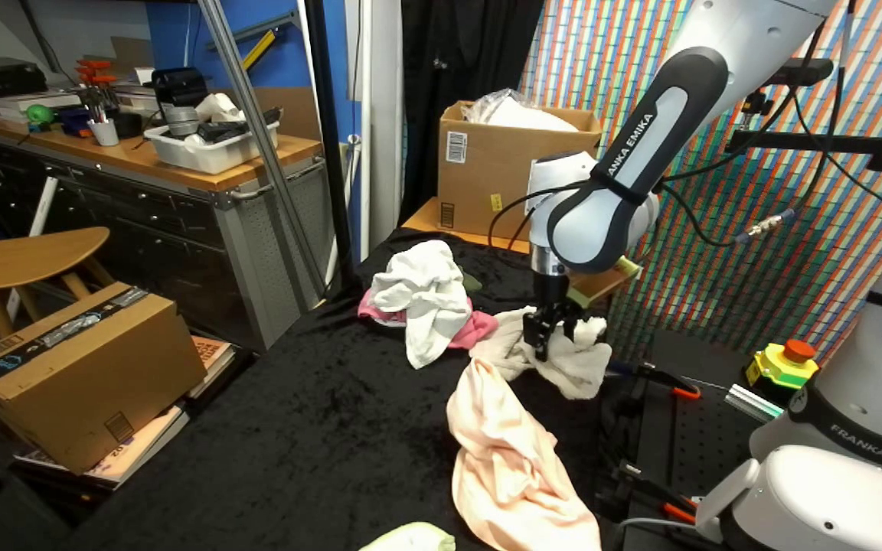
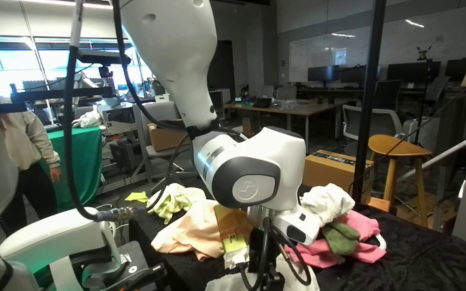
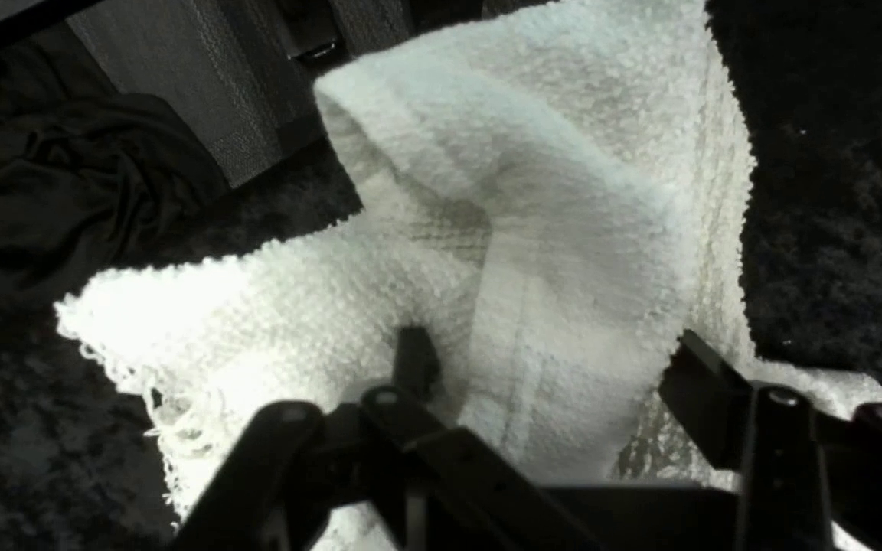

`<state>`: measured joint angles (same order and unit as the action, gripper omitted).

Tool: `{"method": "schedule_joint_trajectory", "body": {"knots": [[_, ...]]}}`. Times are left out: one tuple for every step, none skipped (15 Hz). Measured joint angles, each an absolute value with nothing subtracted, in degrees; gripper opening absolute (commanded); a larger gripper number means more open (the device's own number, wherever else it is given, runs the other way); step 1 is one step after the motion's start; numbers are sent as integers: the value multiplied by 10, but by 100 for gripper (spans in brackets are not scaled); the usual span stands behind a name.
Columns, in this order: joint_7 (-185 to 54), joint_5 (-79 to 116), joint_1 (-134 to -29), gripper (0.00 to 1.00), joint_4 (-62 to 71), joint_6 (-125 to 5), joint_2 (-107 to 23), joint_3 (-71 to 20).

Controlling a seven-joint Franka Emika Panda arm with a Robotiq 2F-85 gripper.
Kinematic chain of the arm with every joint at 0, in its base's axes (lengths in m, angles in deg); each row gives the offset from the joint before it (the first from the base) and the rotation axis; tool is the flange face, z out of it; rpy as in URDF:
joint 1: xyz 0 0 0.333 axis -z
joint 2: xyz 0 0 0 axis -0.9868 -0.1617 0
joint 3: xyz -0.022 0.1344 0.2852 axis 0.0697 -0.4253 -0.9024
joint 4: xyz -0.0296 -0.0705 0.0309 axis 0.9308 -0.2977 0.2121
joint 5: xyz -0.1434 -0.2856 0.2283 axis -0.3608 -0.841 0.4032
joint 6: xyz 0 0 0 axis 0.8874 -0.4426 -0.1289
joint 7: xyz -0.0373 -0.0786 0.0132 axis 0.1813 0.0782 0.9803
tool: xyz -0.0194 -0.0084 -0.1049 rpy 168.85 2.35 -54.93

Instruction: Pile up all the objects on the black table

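My gripper (image 3: 550,340) points down over a cream-white rag (image 1: 575,366) on the black table (image 1: 318,417). In the wrist view its fingers stand wide apart, and a fold of the rag rises between them without being pinched. Left of it in an exterior view, a white rag (image 1: 429,295) lies heaped on the pink towel (image 1: 475,329), and a dark green cloth (image 2: 341,238) rests against that heap. The long peach cloth (image 1: 514,467) spreads toward the near side. Beyond it lies a pale yellow-green cloth (image 2: 176,202). The arm partly hides the gripper in an exterior view.
A large cardboard box (image 1: 517,172) stands behind the far end of the table. The robot's base and a red-yellow stop button (image 1: 785,363) are beside the table. A taped box (image 1: 85,375) sits lower, off the table. A person (image 2: 28,149) stands in the background.
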<state>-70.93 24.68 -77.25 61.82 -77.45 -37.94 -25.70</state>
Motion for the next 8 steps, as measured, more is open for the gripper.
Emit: {"method": "schedule_joint_trajectory", "body": {"knots": [[-708,247,-772,42,617,-774,-380,-257],[-708,247,-772,35,616,-774,-381,-257],[-707,247,-772,26,615,-774,-381,-257],[-707,247,-771,19,614,-775,-382,-257],[-706,248,-771,11,614,-775,-382,-257],[-703,251,-771,9,614,-774,-382,-257],[-699,255,-771,7,614,-774,-382,-257],[-693,259,-771,5,613,-774,-382,-258]]}}
